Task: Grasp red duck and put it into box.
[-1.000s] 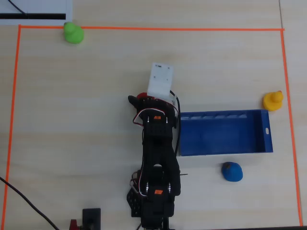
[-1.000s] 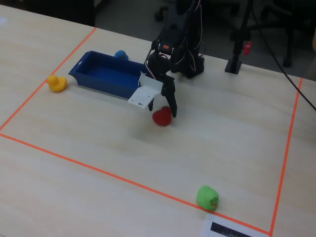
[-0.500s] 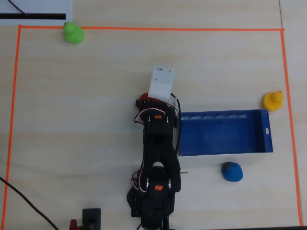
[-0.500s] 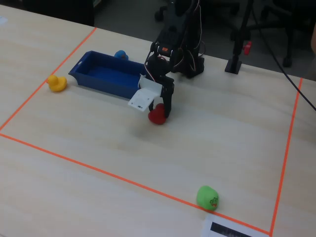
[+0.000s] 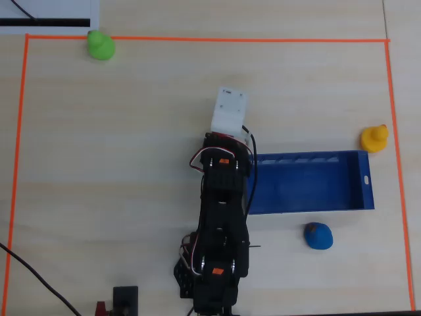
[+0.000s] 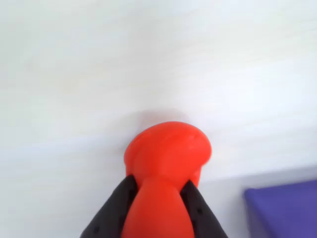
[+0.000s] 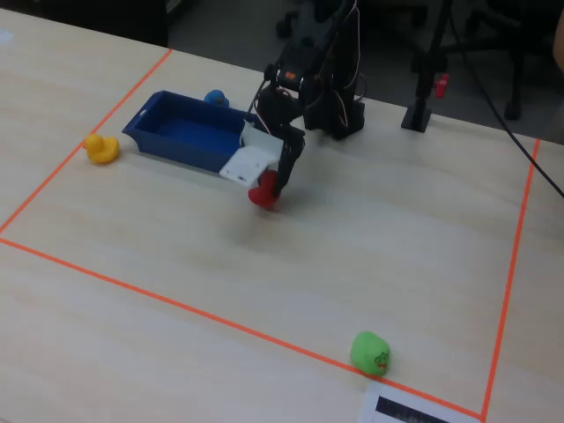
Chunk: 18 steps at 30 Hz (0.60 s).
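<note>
The red duck (image 6: pixel 167 151) fills the lower middle of the wrist view, pinched between two black fingers (image 6: pixel 115 210). My gripper (image 6: pixel 158 181) is shut on it. In the fixed view the red duck (image 7: pixel 262 195) hangs in the gripper (image 7: pixel 269 188) at or just above the table, close to the near short end of the blue box (image 7: pixel 187 132). From overhead the duck is hidden under the arm's white camera block (image 5: pixel 228 110). The box (image 5: pixel 358 187) lies to the right of the arm, and its corner (image 6: pixel 285 208) shows at the lower right of the wrist view.
A yellow duck (image 5: pixel 374 138) sits past the box's far end and a blue duck (image 5: pixel 319 236) beside its long wall. A green duck (image 5: pixel 100 46) rests on the orange tape border (image 5: pixel 197 39). A black post (image 7: pixel 421 104) stands near the arm's base.
The jaws closed on the red duck. The gripper then carried it toward the box: rightward in the overhead view, leftward in the fixed view.
</note>
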### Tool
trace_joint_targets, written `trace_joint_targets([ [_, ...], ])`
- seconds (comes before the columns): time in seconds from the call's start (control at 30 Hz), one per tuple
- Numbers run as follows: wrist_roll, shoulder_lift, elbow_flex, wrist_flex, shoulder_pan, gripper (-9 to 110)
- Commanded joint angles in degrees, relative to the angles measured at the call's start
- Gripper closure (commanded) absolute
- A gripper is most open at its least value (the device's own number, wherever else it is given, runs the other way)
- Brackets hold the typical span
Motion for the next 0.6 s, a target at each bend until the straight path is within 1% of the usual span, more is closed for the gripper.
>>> trace_joint_targets([
  [0.0,2.6,6.6,-12.8,5.5,0.4,101],
  [0.17,3.7,3.0,-30.1,14.1,5.8,101],
  [0.37,3.7,-8.3,-47.8,19.1,21.2,101],
  [0.47,2.5,-12.0,-52.6,23.0,29.3,101],
  [0.57,0.9,-13.9,-53.3,24.4,36.7,101],
])
